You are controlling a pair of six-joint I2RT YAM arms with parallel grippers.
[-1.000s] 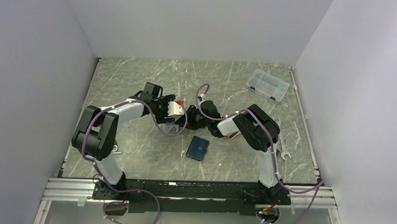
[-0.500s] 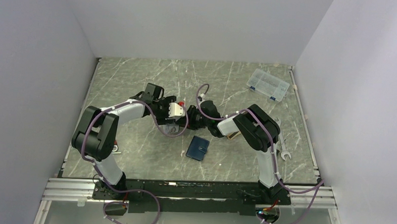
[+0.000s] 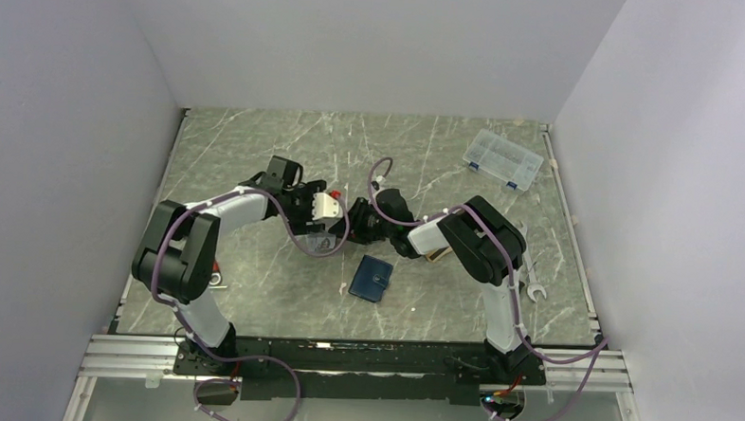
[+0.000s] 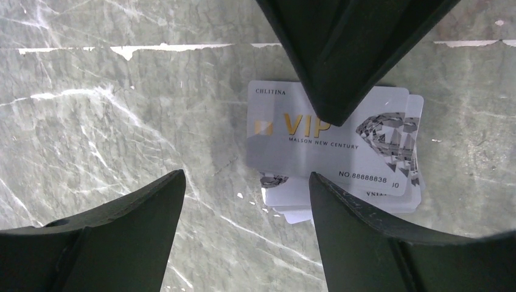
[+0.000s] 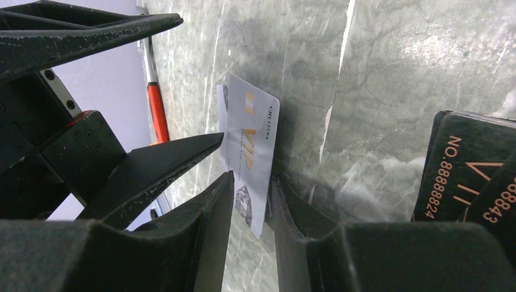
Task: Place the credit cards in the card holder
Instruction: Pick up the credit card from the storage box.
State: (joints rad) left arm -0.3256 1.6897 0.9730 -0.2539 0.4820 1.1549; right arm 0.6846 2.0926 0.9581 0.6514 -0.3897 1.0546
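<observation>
Right end effector (image 5: pixel 251 179): partly open, not yet gripping, with its fingers around the edge of the silver cards (image 4: pixel 365 152) on the tabletop (image 4: pixel 109 121).
Left end effector (image 4: pixel 243 182): hovering wide open, holding nothing.
Card holder (image 3: pixel 372 279): lying folded shut, nearer the arms.
Risk: a thin edge grip could let the fanned stack slip.

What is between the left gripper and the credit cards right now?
The right gripper: its finger reaches over the far edge of the credit cards, directly opposite the open left gripper. Nothing else is visible there.

credit cards (image 4: pixel 365 159): stacked on table (image 4: pixel 122 109) | card holder (image 3: pixel 372 279): apart, toward near edge
</observation>
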